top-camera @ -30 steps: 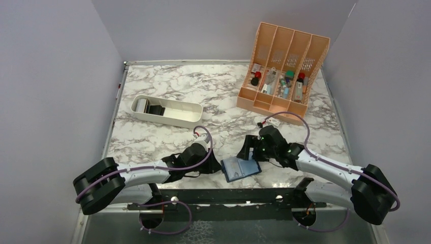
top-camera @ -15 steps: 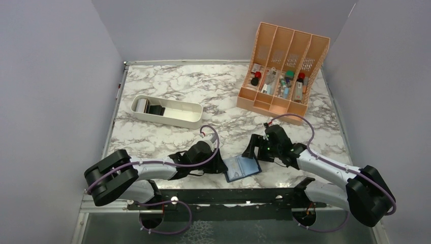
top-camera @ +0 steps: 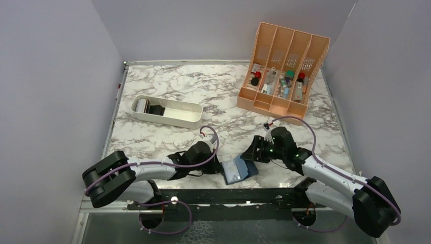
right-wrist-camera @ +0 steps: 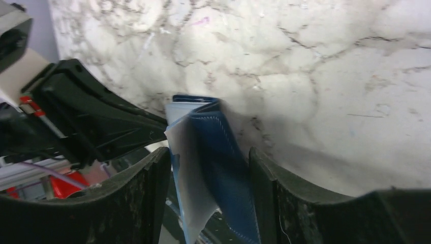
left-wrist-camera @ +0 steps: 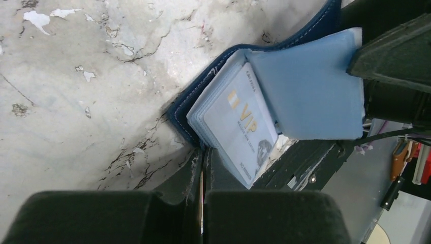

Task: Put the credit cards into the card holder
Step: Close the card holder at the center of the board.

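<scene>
Closing seems the step in hand: at lower centre of the overhead view, the navy folding card holder (top-camera: pixel 238 169) half-shut, a pale VIP credit card (left-wrist-camera: pixel 240 127) pocketed. Right gripper (right-wrist-camera: pixel 208 168) straddles one flap, jaws parted; left gripper (left-wrist-camera: pixel 203 168), pinched nearly shut, appears to pin the edge. Fold gently, keeping the sleeves flat.

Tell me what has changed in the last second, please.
The right hand stayed over the card holder and now straddles its right flap, lifting it so the holder is half folded; before, it lay open and flat. The left hand stayed at the holder's left edge, its fingers together. The holder stayed in place. The white tray and orange organizer did not move.
</scene>
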`<state>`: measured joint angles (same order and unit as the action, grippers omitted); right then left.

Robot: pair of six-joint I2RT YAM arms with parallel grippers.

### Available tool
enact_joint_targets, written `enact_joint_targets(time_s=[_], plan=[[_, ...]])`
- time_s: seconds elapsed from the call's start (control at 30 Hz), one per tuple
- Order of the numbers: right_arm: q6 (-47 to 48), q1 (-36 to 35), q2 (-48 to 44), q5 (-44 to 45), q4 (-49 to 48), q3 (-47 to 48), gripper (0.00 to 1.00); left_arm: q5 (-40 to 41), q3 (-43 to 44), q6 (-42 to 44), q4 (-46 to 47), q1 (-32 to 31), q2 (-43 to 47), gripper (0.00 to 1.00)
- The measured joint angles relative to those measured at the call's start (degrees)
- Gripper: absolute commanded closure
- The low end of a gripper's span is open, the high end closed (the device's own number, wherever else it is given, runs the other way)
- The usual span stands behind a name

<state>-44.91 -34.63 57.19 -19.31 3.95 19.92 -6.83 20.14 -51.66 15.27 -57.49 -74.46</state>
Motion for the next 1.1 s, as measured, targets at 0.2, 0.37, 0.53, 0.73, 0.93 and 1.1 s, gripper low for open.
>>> enact_joint_targets(time_s=[0.2,0.37,0.53,0.73,0.93,1.1], plan=[[-1.7,-0.2,-1.9,-4.5,-2.4,0.0,0.52,-0.1,0.1,0.4,0.4,0.0,3.7,1.00],[-2.2,-0.2,-1.2,-6.3,-3.5,-0.3,0.59,-0.6,0.5,0.6,1.5,0.0,4.9,1.00],[-2.3,-0.2,0.5,-8.1,-4.8,-0.3,0.61,-2.2,0.8,1.1,2.8,0.0,4.9,1.00],[-2.4,-0.2,2.1,-8.5,-6.3,-1.2,0.65,-4.7,1.4,2.6,5.3,0.0,5.2,1.00],[-4.2,-0.2,2.3,-9.1,-9.6,-4.8,0.72,-8.4,1.7,3.8,10.6,0.0,5.3,1.00],[-5.7,-0.2,2.5,-9.7,-12.0,-6.3,0.85,-10.8,1.7,4.2,16.5,0.0,3.6,1.00]])
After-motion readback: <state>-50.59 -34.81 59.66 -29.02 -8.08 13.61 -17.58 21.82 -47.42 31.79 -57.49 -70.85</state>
